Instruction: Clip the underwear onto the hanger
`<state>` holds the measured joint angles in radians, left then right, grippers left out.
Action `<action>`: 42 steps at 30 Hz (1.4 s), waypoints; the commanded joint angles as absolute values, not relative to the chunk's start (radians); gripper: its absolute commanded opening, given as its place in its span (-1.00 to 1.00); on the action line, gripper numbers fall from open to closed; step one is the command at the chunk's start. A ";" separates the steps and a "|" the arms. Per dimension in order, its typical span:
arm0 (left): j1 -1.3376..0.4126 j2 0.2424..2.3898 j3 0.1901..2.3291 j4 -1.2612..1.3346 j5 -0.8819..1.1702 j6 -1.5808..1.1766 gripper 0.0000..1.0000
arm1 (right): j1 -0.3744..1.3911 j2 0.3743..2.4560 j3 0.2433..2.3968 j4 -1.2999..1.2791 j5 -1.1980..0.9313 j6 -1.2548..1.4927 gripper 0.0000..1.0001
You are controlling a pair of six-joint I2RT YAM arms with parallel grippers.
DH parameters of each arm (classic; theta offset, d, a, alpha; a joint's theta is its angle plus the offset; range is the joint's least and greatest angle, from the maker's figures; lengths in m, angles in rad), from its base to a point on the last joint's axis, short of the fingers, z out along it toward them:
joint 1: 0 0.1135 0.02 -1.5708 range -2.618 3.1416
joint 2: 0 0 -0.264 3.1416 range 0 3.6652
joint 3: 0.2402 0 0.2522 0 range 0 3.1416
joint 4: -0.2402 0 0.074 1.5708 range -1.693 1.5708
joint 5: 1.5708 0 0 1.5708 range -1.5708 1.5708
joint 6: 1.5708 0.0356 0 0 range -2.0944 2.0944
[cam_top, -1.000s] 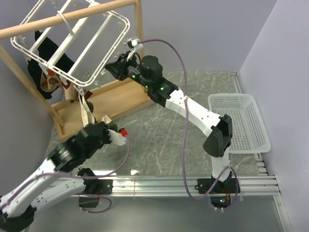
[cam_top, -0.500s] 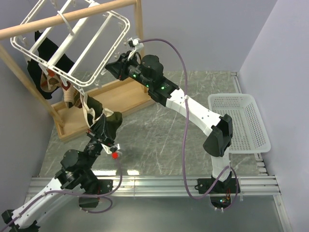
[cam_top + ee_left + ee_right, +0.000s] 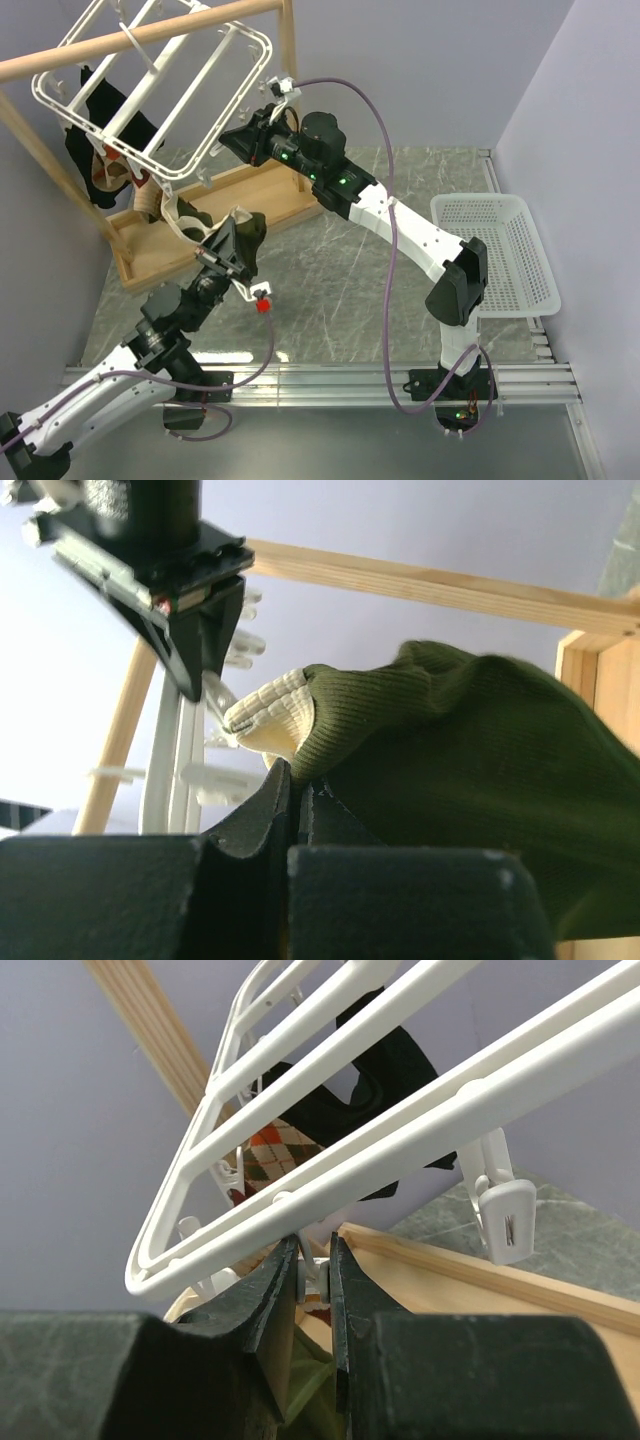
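Near the hanger, left tool grips olive underwear above worktop; right tool clamped on hanger edge. Mesh basket sits far right.

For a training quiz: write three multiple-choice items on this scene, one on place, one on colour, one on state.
1. The white basket sits: A at the table's right edge; B at its left edge; C at its middle.
2. The underwear is: A red; B olive green; C white.
3. The left gripper is: A open and empty; B out of view; C shut on the underwear.
A: it stands far right in the top view. B: the wrist view shows green ribbed cloth. C: its fingers pinch the cloth's edge.
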<state>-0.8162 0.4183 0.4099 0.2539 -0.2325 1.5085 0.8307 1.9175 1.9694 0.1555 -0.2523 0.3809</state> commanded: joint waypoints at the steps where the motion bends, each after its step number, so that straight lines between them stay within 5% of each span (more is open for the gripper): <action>1: -0.796 0.498 0.532 0.201 -0.219 1.549 -0.99 | 0.821 1.873 1.959 0.167 -0.258 0.357 -1.00; 14: -0.687 0.696 0.689 -0.029 -0.186 1.785 -0.99 | 0.802 1.862 1.990 0.054 -0.311 0.140 -1.00; 42: -0.436 0.969 0.801 0.285 -0.040 1.999 -0.99 | 0.759 1.993 2.281 -0.264 -0.446 -0.041 -1.00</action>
